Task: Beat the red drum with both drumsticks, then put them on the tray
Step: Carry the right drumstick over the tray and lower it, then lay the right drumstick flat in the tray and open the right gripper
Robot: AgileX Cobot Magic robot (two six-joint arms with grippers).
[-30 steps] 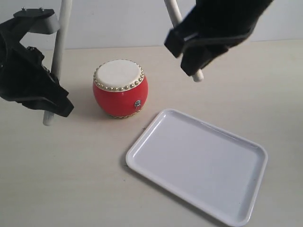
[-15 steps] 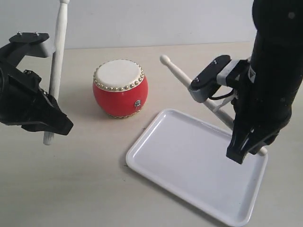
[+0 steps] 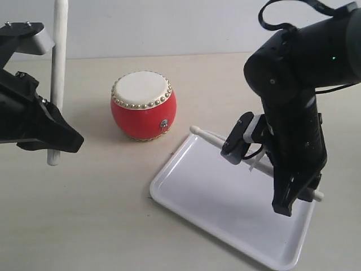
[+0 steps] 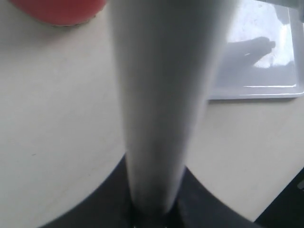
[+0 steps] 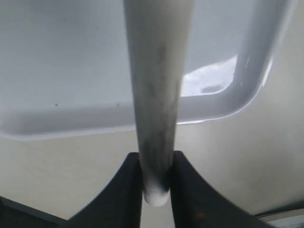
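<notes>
The red drum (image 3: 143, 105) with its cream head stands on the table at centre left; its red side shows at a corner of the left wrist view (image 4: 57, 9). My left gripper (image 3: 53, 141) is shut on one drumstick (image 3: 57, 68), held almost upright to the left of the drum, and the same drumstick (image 4: 161, 95) fills the left wrist view. My right gripper (image 3: 293, 195) is shut on the other drumstick (image 3: 210, 137), which lies low across the white tray (image 3: 208, 192) with its rounded tip near the tray's far-left rim. The right wrist view shows this drumstick (image 5: 156, 95) above the tray (image 5: 247, 90).
The pale table (image 3: 84, 214) spreads around the drum and tray. A white wall (image 3: 169, 25) runs along the back. The bulky black right arm (image 3: 293, 84) stands over the tray's right half.
My right gripper has come down and to the right over the tray, bringing its drumstick from raised to nearly flat on the tray. My left gripper has shifted slightly left with its stick more upright.
</notes>
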